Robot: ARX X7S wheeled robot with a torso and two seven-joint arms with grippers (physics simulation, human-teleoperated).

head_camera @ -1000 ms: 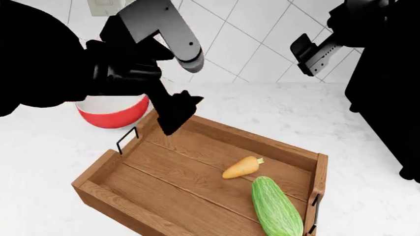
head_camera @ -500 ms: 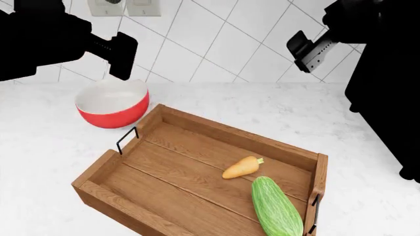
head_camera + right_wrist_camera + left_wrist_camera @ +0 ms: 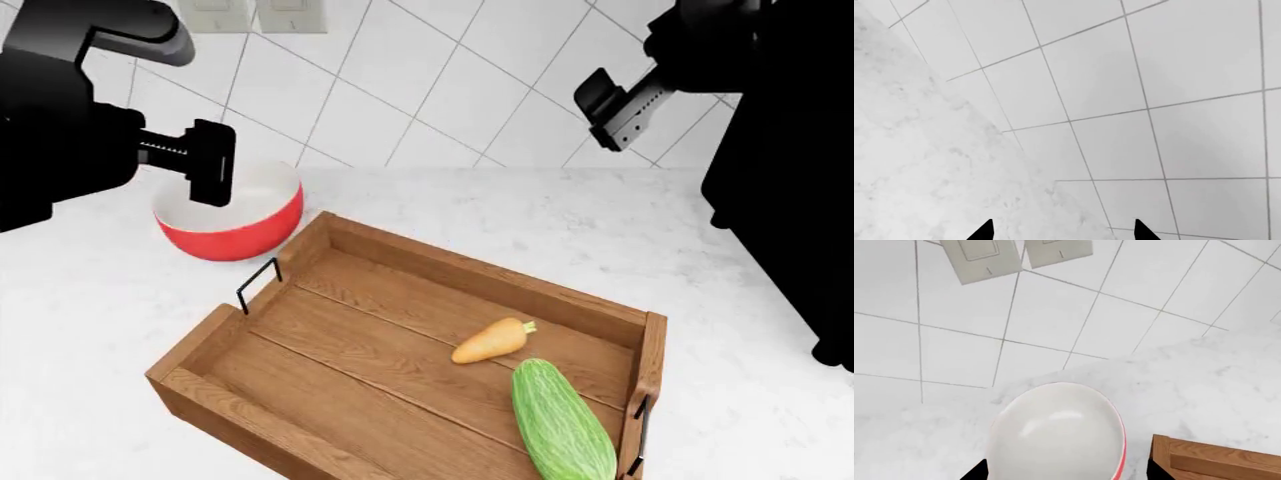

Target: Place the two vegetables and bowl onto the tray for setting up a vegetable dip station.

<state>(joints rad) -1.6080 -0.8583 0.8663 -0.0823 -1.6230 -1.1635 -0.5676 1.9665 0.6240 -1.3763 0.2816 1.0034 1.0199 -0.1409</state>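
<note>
A: Tray [image 3: 334, 350] sits on the white marble table [image 3: 561, 215], angled. Carrot [image 3: 491, 340] lies on the plank floor toward the right end, stem pointing right. Cucumber [image 3: 561, 420] is just beside it, nearer the robot, close to the right end wall and its wire handle [image 3: 641, 432].

B: And the bowl [image 3: 240, 225]?

A: On the table, off the tray, just past the left end by the other handle [image 3: 256, 285]. Upright, red outside, white inside. Nothing visible in it.

B: Left gripper [image 3: 210, 163]?

A: Hanging in front of the bowl's far-left rim in the head view; contact, cannot tell. The left wrist view looks down into the bowl [image 3: 1057, 437], with two dark fingertips [image 3: 975, 472] at the frame edge standing apart on either side of it. Jaws spread wide, holding nothing. A tray corner [image 3: 1214, 460] shows beside the bowl there.

B: Right gripper [image 3: 617, 102]?

A: Raised high over the far right of the table, against the tiled wall [image 3: 454, 80]. Its wrist view shows only tile [image 3: 1134, 90], marble [image 3: 914, 165] and two fingertips [image 3: 982, 231] well apart. Jaws parted, nothing between them.

B: Anything else?

A: Two switch plates [image 3: 1014, 252] on the wall above the bowl.
</note>
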